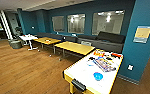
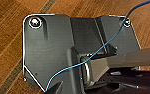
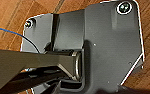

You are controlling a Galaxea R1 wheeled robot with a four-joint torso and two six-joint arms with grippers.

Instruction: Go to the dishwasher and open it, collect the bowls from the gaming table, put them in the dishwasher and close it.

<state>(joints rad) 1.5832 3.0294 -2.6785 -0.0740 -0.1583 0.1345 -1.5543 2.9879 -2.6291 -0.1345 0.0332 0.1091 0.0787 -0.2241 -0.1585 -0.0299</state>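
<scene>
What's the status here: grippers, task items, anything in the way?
Grippers: state unreadable, wrist cameras over wood plank floor. No dishwasher or foosball table in sight. Ahead: white-topped, yellow-framed game table carrying a blue round object; yellow-topped rectangular tables beyond.

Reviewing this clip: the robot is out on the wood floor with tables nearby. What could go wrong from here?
1. The white-topped game table with yellow sides stands close ahead; its corner could catch the base in a turn.
2. A blue object and loose items lie near its edge and might be knocked off.
3. The yellow-topped tables narrow the way past.
</scene>
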